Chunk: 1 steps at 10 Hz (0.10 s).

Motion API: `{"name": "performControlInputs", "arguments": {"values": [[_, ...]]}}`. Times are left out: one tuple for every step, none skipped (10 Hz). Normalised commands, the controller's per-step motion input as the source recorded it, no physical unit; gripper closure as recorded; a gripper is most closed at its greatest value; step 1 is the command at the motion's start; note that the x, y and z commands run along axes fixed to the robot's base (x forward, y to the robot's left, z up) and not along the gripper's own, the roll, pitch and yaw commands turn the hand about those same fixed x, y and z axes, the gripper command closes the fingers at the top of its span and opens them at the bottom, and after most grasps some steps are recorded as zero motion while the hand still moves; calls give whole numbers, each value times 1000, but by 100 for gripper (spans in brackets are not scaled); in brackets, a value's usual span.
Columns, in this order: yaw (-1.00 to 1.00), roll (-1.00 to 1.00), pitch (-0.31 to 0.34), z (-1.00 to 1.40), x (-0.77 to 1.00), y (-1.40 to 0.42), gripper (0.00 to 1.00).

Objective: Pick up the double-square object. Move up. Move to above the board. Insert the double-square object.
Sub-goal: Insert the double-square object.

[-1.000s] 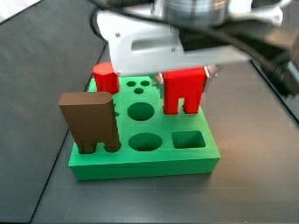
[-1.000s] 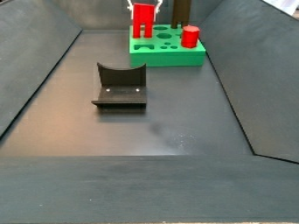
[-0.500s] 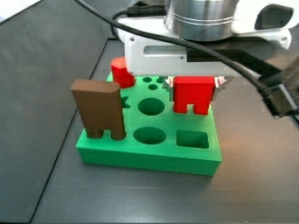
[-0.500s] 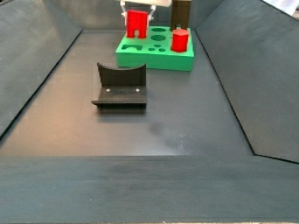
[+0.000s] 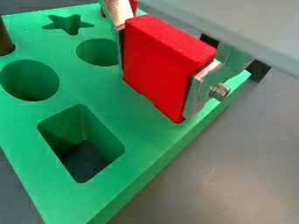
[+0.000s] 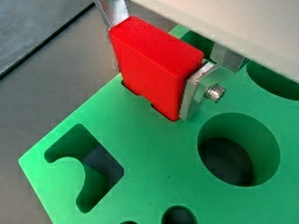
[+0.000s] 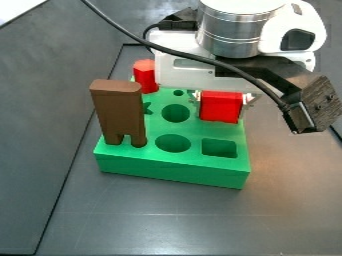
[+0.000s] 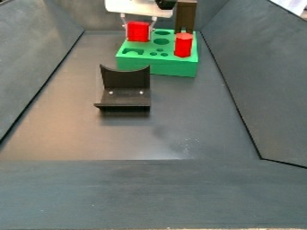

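The double-square object [image 7: 221,108] is a bright red block, held upright between my gripper's [image 7: 222,98] silver fingers. Its lower end sits down in a slot of the green board [image 7: 160,165], near the board's far right edge. Both wrist views show the red block [image 5: 162,63] [image 6: 149,61] clamped between the plates, one finger [image 5: 202,86] on its side, and its base sunk into the board [image 5: 128,149] [image 6: 128,166]. In a side view the gripper [image 8: 139,20] is over the board [image 8: 150,65] at the far end of the floor.
A tall brown block [image 7: 118,112] stands in the board's front left corner. A red peg [image 7: 142,73] stands at its back left. Round and square holes [image 7: 218,148] are open. The dark fixture [image 8: 122,87] stands mid-floor. Dark sloping walls enclose the floor.
My gripper has gone down with the double-square object. Only the tips of the block's legs were in the slot before; now its lower end is inside the board's slot.
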Motion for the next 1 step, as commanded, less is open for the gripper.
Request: {"name": "performControlInputs", "arguments": {"values": [[0,0,0,0,0,0,100]]}}
